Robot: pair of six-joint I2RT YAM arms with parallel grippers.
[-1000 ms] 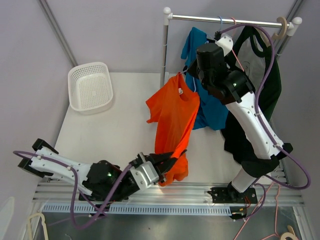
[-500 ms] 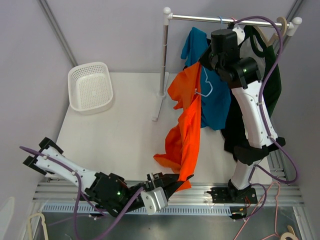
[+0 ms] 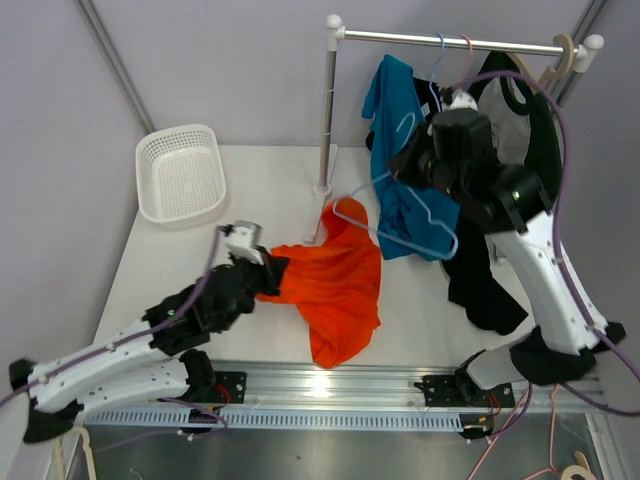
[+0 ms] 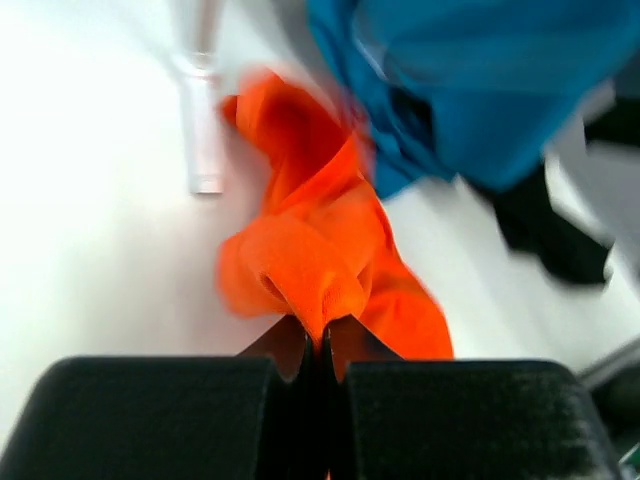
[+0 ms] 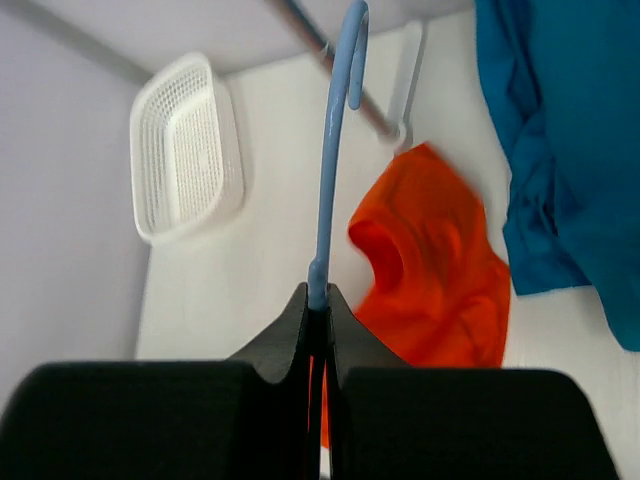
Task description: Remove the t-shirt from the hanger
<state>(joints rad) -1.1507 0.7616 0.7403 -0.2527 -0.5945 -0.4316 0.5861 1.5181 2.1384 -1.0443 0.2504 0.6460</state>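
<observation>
The orange t-shirt (image 3: pixel 338 288) hangs from my left gripper over the white table, off the hanger. My left gripper (image 3: pixel 268 276) is shut on its left edge, and in the left wrist view (image 4: pixel 322 340) a fold of the orange cloth (image 4: pixel 310 260) is pinched between the jaws. My right gripper (image 3: pixel 420 166) is shut on the bare light-blue wire hanger (image 3: pixel 365 222) and holds it in the air above the shirt's right side. In the right wrist view the hanger wire (image 5: pixel 332 150) rises from the closed jaws (image 5: pixel 318 298), with the shirt (image 5: pixel 430 270) below.
A clothes rack (image 3: pixel 328 110) stands at the back, with a blue t-shirt (image 3: pixel 400 190) and a black t-shirt (image 3: pixel 530 170) hanging on it. A white basket (image 3: pixel 182 175) sits at the back left. The metal rail (image 3: pixel 330 385) runs along the near edge.
The orange t-shirt has come off the hanger and now hangs from my left gripper. My left gripper pulled it from the near edge to the left and back. My right gripper lowered the bare hanger.
</observation>
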